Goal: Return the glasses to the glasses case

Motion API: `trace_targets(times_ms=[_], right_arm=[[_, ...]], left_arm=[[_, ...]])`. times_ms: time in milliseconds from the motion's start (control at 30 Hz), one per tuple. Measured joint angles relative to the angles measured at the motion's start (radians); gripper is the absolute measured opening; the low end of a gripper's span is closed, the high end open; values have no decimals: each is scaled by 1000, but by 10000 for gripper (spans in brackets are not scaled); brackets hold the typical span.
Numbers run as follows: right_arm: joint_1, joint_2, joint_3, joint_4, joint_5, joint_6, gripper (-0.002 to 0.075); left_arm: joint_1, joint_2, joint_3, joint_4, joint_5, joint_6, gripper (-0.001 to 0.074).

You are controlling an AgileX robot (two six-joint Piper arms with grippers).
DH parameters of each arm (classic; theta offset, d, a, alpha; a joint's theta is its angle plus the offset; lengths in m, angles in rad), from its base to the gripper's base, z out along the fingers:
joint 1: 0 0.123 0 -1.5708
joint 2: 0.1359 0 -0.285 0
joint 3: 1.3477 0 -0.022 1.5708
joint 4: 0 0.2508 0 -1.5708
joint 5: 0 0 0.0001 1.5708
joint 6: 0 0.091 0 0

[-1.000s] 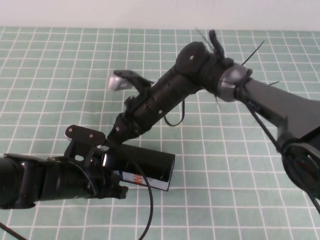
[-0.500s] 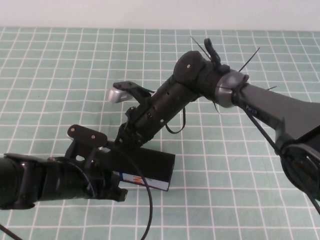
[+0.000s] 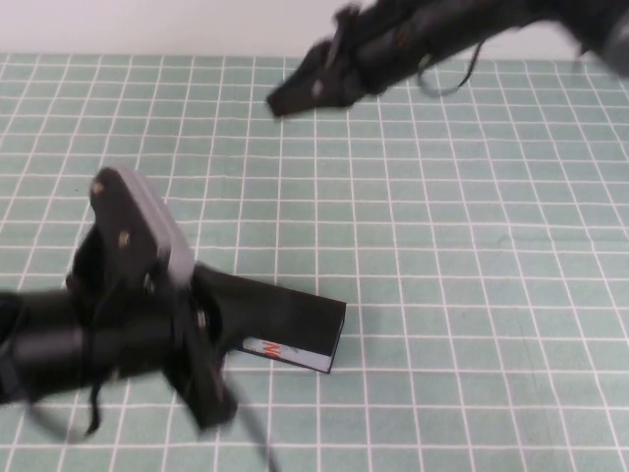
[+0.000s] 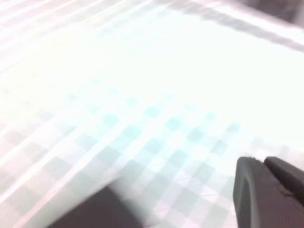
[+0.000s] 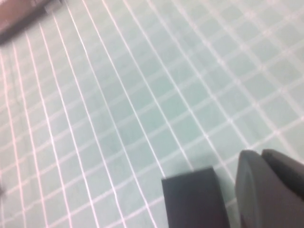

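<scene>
The glasses case (image 3: 295, 317) lies shut on the green checked mat, its white printed strip (image 3: 287, 352) facing the near side. The glasses are hidden. My left gripper (image 3: 211, 393) is blurred at the case's left end, raised; it does not touch the case. Part of its black body (image 4: 266, 194) shows in the left wrist view over the washed-out mat. My right gripper (image 3: 285, 98) is raised far behind the case, shut and empty. It also shows in the right wrist view (image 5: 230, 194), above bare mat.
The green checked mat (image 3: 472, 256) covers the table. A pale wall (image 3: 147, 25) runs along the far edge. The left arm's wrist camera mount (image 3: 128, 221) stands up left of the case.
My right arm has lifted off the case and swung up to the far side. My left arm has turned, its camera mount rising and shifting left. The case has stayed put.
</scene>
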Motion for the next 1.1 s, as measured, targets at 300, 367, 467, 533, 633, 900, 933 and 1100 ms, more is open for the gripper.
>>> trace_targets(times_ms=[300, 367, 467, 533, 633, 900, 933, 1100], right_arm=[[11, -263, 18, 11, 19, 0, -11], [21, -328, 54, 0, 24, 0, -11], [28, -422, 164, -38, 29, 0, -11], [28, -490, 263, -68, 30, -13, -11], [28, -595, 418, -141, 14, -17, -11], [28, -926, 821, -494, -187, 180, -11], [28, -973, 879, -523, -230, 211, -11], [28, -1211, 1141, -575, -439, 323, -11]], left_arm=[[-3, -7, -4, 580, 332, -382, -2], [10, -2, -17, 715, 338, -483, -2], [59, -7, -75, 868, 347, -608, -2], [116, -14, -137, 918, 362, -672, -2], [226, -36, -246, 930, 400, -724, -2], [482, -221, -427, 719, 440, -749, -2], [499, -252, -427, 691, 445, -754, -2], [510, -385, -382, 628, 468, -769, -2]])
